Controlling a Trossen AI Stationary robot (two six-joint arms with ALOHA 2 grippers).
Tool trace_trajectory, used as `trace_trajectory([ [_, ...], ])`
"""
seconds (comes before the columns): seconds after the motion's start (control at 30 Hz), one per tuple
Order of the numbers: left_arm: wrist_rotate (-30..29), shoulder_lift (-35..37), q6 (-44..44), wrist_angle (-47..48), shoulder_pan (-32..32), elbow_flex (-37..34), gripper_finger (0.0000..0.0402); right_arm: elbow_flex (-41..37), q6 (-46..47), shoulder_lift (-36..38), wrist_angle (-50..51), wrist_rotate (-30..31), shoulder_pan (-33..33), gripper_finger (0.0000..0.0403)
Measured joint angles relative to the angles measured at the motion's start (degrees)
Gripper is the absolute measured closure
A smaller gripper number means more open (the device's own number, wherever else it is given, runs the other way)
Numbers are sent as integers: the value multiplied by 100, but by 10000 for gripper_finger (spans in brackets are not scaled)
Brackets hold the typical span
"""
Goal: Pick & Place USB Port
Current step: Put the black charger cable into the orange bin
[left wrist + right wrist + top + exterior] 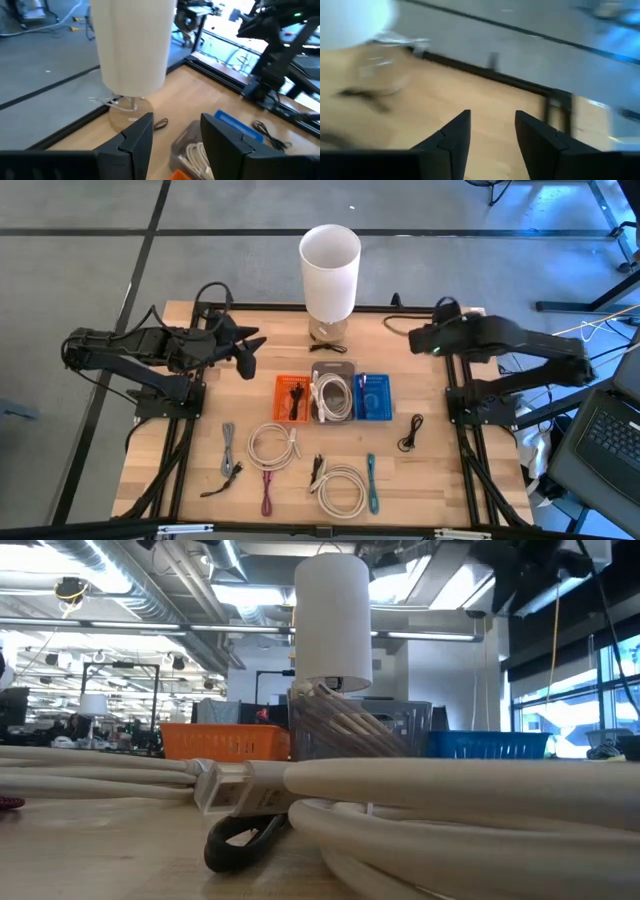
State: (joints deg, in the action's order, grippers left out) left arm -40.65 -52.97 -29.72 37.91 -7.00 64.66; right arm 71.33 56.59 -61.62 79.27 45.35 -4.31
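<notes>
USB cables (pixel 273 446) near front table (pixel 430 480) edge; left gripper (pixel 246 351), right gripper (pixel 412 338) both parted, empty, over bare rear wood

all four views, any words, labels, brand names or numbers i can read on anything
None can be read.
White lamp shade: plain, no print.
Orange bin, clear bin and blue bin: no label shows.
White cable plug: no marking that can be made out.
Background signs in the low view: too blurred.

A tall white cylindrical lamp (pixel 329 268) stands on a round clear base at the far middle of the wooden table (pixel 440 470), grey floor (pixel 90 270) beyond it.
</notes>
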Motion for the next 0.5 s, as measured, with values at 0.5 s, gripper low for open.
trace_trajectory([
  [0.5, -322, -4, -671, -40, 0, 0, 245, -896, -4317, 300, -2837, -4075, -2393, 245],
])
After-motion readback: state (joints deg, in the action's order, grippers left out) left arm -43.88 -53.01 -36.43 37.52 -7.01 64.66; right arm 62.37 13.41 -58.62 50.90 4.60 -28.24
